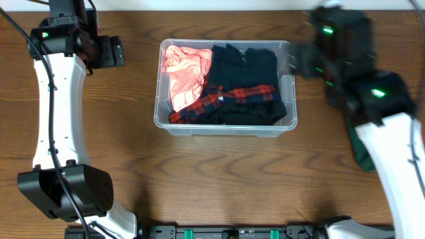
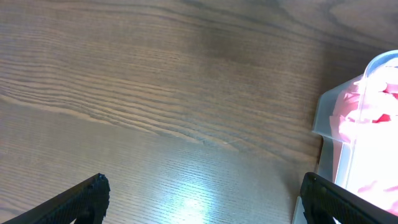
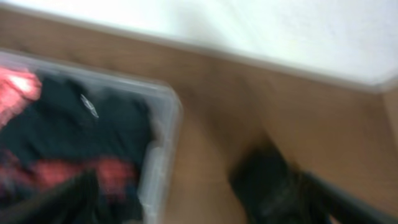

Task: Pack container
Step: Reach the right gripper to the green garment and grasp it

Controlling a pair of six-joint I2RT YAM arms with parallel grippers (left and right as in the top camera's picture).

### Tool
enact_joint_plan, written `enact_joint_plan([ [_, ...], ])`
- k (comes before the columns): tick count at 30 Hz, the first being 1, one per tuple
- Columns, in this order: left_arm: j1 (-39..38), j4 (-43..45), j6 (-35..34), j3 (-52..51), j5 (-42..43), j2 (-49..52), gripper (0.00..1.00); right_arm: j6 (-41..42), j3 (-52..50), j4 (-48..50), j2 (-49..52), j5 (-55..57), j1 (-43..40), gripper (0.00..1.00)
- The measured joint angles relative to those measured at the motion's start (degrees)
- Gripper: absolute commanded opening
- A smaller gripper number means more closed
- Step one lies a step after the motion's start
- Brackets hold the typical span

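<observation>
1. The container (image 1: 226, 127) is being carried by the counter (image 1: 219, 179), near its middle and a little toward the far edge, between the two arms.
2. Three things are being held inside it: a pink cloth (image 1: 184, 73) at the left end, a dark cloth (image 1: 255, 63) across the far right part, and a plaid cloth (image 1: 232, 96) in red lying over the middle toward the front.
3. The left hand (image 2: 202, 199) is being held wide, with nothing between its fingers, over bare counter near the container's left end and apart from it.
4. A corner of the container, with pink behind its wall, is being shown at the right edge of the left wrist view.
5. The right hand (image 3: 202, 196) is being shown blurred at the container's right end, by the far corner. Its fingers are being held wide apart and nothing is being gripped.
6. A dark green item (image 1: 362, 159) is being partly covered by the right arm, on the counter well right of the container.
</observation>
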Motion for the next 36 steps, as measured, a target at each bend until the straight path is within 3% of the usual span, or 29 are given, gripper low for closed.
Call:
enact_joint_plan([
  [5, 0.0, 0.0, 0.0, 0.0, 0.0, 0.0, 0.98, 9.8, -0.5, -16.0, -1.0, 0.5, -10.7, 0.99],
  [10, 0.0, 0.0, 0.0, 0.0, 0.0, 0.0, 0.98, 20.2, -5.1, -20.9, -0.8, 0.7, -23.0, 0.99],
  [20, 0.0, 0.0, 0.0, 0.0, 0.0, 0.0, 0.98, 27.3, -24.3, -11.1, -0.5, -1.3, -34.8, 0.99],
  [36, 0.0, 0.0, 0.0, 0.0, 0.0, 0.0, 0.98, 22.3, -39.7, 4.7, -0.5, -5.9, -40.3, 0.99],
])
